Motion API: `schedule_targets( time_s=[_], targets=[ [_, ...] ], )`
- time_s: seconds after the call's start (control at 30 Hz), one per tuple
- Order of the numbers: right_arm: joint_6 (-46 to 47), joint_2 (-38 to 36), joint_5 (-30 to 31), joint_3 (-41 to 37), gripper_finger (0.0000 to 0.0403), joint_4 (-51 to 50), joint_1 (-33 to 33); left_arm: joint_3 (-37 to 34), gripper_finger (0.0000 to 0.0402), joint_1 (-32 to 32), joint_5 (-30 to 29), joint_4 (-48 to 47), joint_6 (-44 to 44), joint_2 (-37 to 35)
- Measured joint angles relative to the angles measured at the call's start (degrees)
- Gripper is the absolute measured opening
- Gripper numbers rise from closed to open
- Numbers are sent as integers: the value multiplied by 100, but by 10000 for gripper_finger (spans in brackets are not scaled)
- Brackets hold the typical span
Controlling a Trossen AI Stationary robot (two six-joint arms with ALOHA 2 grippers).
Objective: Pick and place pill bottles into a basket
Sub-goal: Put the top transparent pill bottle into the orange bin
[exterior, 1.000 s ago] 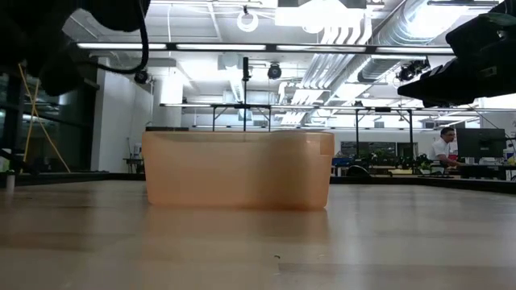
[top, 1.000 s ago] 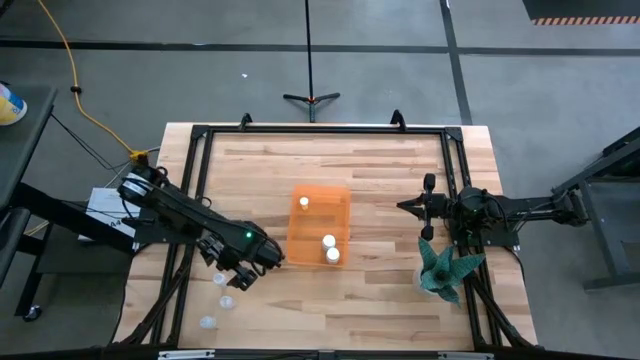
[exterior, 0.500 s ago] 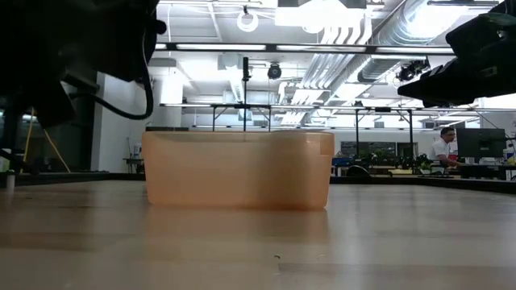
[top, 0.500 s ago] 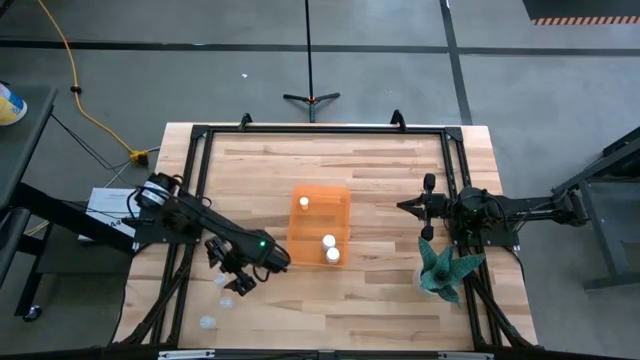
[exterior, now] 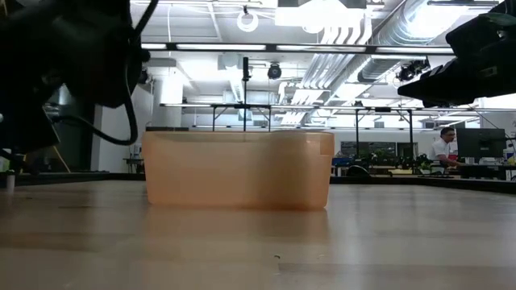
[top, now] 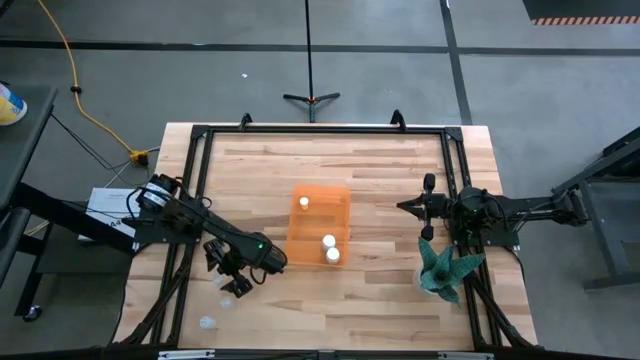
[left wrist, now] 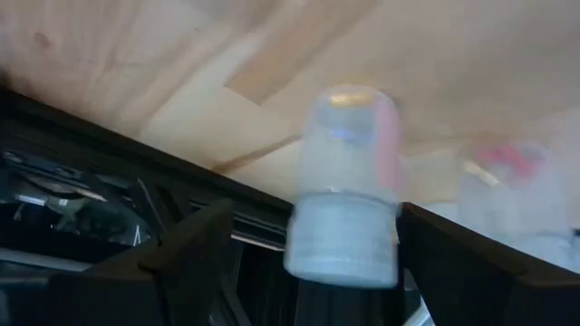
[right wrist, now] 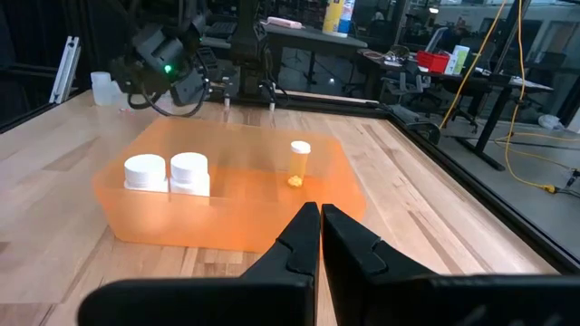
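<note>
The basket [top: 318,205] is translucent orange, its walls a paler peach in the low view. Inside it stand two white-capped pill bottles [right wrist: 169,172] and a yellowish one [right wrist: 300,162] with a white cap. The bottle [left wrist: 346,186] near the tabletop's left edge has a pale, see-through body and a white cap. The tabletop [top: 380,300] is light blond wood in long planks, framed in black. The spiky plant [top: 444,269] near the right edge is teal. Both arms are dark, the left showing a small green light [top: 261,244].
</note>
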Motion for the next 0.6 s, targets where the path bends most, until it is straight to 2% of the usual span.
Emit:
schedule_targets(
  time_s=[0.6],
  targets=[
    [0,0,0,0,7,0,-1,-96,335,4,121,88,295,0]
  ],
)
